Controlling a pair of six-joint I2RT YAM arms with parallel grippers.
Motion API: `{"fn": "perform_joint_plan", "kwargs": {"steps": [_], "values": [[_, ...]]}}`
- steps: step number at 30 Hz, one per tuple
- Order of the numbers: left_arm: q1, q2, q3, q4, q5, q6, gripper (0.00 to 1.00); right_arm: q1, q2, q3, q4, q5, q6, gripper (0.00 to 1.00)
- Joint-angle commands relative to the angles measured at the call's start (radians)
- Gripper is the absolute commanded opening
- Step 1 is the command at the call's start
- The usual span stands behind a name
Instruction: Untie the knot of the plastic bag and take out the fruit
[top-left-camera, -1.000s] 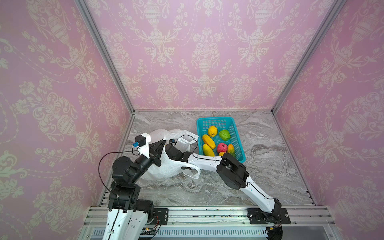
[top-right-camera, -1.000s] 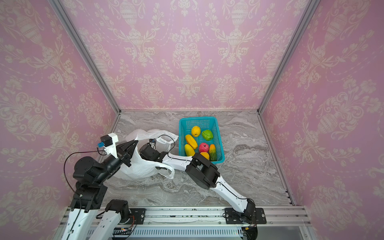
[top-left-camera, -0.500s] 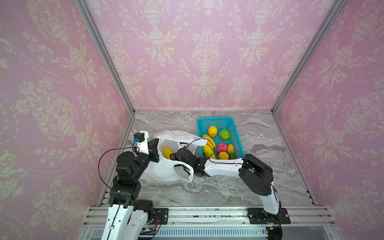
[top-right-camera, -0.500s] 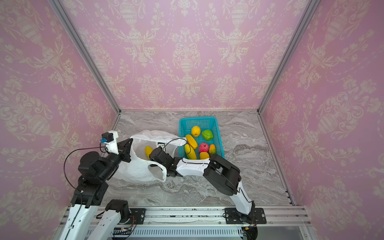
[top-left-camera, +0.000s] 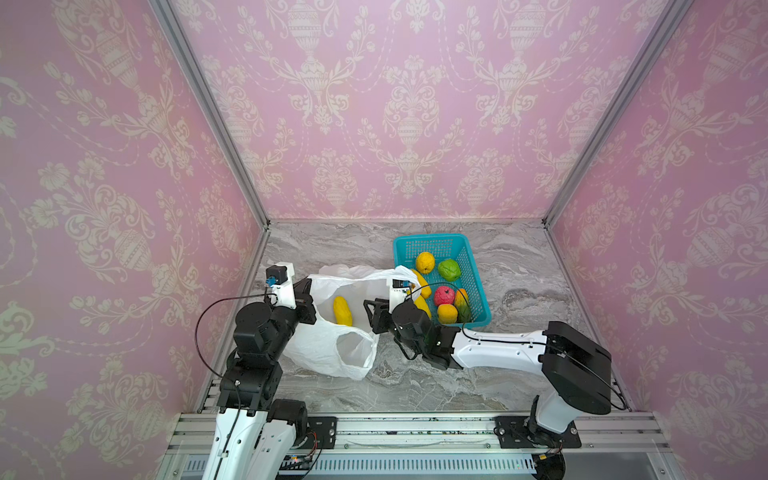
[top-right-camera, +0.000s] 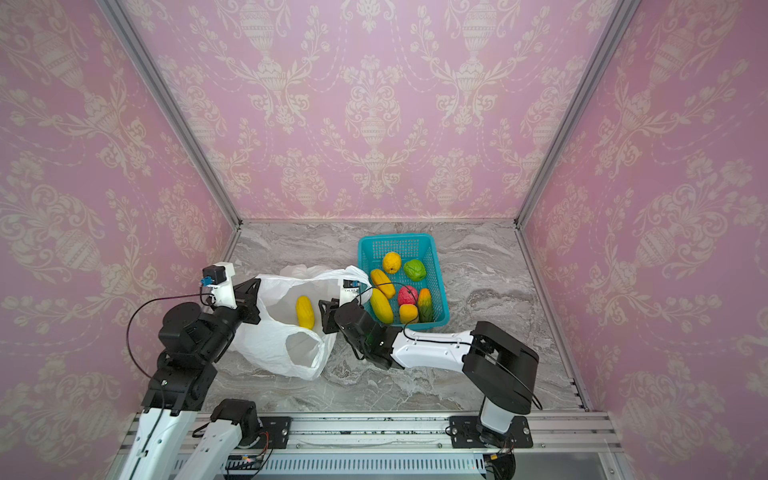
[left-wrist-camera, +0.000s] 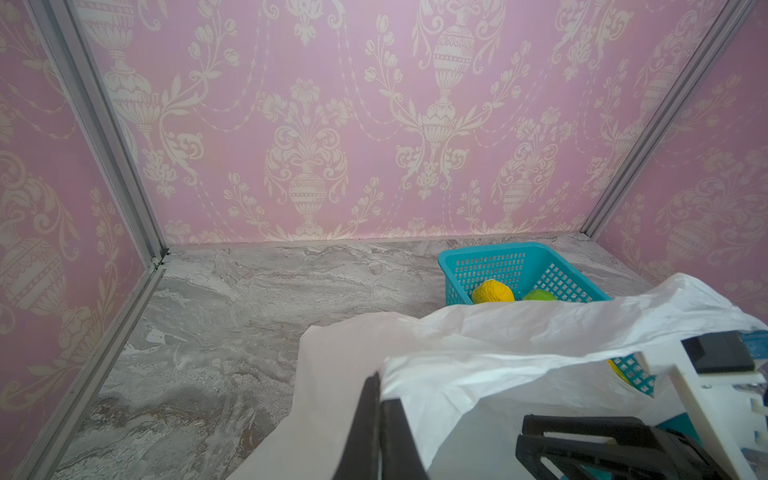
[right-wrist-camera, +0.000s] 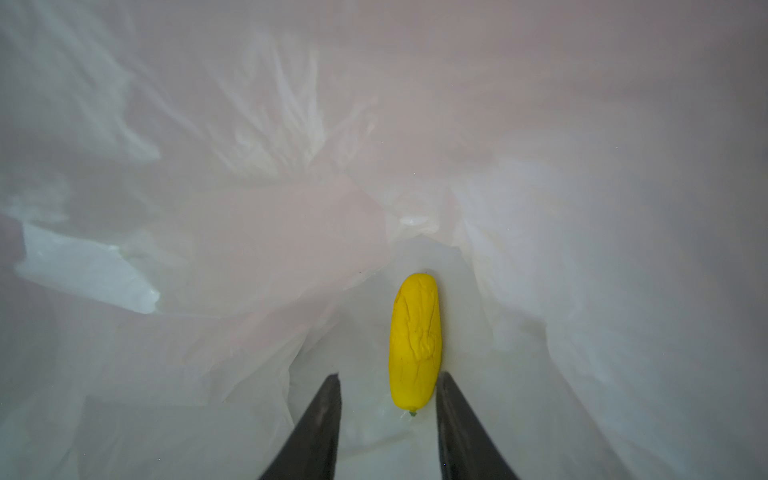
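1. Where the left arm folds up from the front rail with its elbow raised, the left gripper (top-left-camera: 306, 293) reaches the left rim of the plastic bag (top-left-camera: 324, 345). Its jaws are pressed together on that rim, and the black fingers (left-wrist-camera: 365, 415) pinch a fold of the film.
2. The right arm lies low and stretched across the table, its white forearm nearly level and its wrist turned toward the bag's mouth. The right gripper (top-left-camera: 371, 309) sits at the mouth's right edge.
3. Its jaws stand partway apart and grip nothing. In the right wrist view the near end of the yellow oblong fruit (right-wrist-camera: 415, 340) lies between the two dark tapered prongs (right-wrist-camera: 320, 415), just beside one and apart from the other.
4. The bag is thin, white, translucent, crinkled film with its mouth spread wide. One handle loop (top-left-camera: 353, 353) sags open at the front. The bag lies on the grey marble-patterned tabletop (top-left-camera: 415, 382), just left of the teal basket (top-left-camera: 432, 247).
5. The yellow oblong fruit is matte with wrinkled skin, and it rests on the bag's floor.
6. The basket is rigid, rectangular and perforated. It holds a round yellow fruit (top-left-camera: 425, 262), a green round fruit (top-left-camera: 449, 269), a red-pink fruit (top-left-camera: 444, 296), an orange round fruit (top-left-camera: 446, 313), an orange-green oblong fruit (top-left-camera: 462, 303) and two yellow long fruits (top-left-camera: 422, 286).
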Motion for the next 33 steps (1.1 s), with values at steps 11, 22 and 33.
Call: {"fn": "perform_joint_plan", "kwargs": {"steps": [11, 22, 33], "values": [[-0.002, 0.172, 0.09, 0.239, 0.243, -0.054, 0.0, 0.123, 0.232, 0.192, 0.01, 0.056, 0.132, 0.53], [-0.002, 0.138, -0.042, 0.394, 0.39, -0.059, 0.0, 0.11, 0.361, 0.286, -0.072, 0.151, 0.228, 0.78], [-0.004, 0.115, -0.053, 0.353, 0.396, -0.059, 0.0, 0.053, 0.482, 0.47, -0.285, 0.205, 0.149, 0.83]]}}
